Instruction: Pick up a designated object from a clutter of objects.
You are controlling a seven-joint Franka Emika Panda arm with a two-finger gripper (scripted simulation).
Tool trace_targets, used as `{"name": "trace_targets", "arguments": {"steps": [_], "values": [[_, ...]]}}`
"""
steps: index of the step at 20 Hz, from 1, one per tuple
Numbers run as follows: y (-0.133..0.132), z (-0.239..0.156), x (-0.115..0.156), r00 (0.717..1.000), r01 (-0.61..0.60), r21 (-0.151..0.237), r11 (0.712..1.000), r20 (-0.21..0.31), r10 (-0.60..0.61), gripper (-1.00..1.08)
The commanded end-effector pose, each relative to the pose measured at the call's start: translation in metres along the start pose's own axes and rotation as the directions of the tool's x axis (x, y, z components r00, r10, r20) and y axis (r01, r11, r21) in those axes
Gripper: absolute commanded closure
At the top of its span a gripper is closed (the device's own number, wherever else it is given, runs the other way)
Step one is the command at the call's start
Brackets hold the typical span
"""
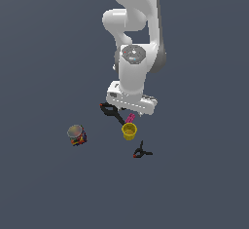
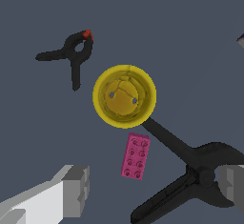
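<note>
Claw (image 2: pixel 151 189) is hanging wide open, gripping nothing, over a plain dark grey floor (image 1: pixel 44 189). Pink brick (image 2: pixel 135 156) is lying between its fingers (image 2: pixel 76 189), just beside yellow cup (image 2: pixel 124 96) and big black clamp (image 2: pixel 188 173). Small clamp (image 2: pixel 71 56) is sitting apart. Only exterior view is showing the whole can (image 1: pixel 77 135), well apart.

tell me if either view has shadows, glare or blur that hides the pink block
Exterior view: flat, even render with no cast shadows or glare; the pink block is tiny and partly hidden behind the yellow cup. Wrist view: sharp, evenly lit, studs on the block clearly readable, only soft shading inside the cup.
</note>
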State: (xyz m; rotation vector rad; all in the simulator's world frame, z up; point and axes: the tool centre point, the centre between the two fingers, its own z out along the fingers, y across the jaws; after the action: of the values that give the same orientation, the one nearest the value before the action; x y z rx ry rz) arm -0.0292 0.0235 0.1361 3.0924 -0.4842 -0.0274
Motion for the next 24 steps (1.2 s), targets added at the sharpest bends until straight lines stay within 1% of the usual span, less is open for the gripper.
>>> {"name": "trace_targets", "arguments": {"steps": [1, 6, 12, 17, 24], "values": [[-0.001, 0.019, -0.008, 0.999, -0.053, 0.005, 0.999, -0.004, 0.053, -0.92], [0.0, 0.048, -0.022, 0.991, -0.134, 0.011, 0.991, -0.008, 0.134, -0.92], [0.001, 0.068, -0.034, 0.981, -0.195, 0.016, 0.981, -0.011, 0.195, -0.92], [0.002, 0.074, -0.039, 0.977, -0.214, 0.017, 0.977, -0.012, 0.214, -0.92], [0.002, 0.08, -0.038, 0.977, -0.211, 0.016, 0.977, -0.011, 0.211, -0.92]]}}
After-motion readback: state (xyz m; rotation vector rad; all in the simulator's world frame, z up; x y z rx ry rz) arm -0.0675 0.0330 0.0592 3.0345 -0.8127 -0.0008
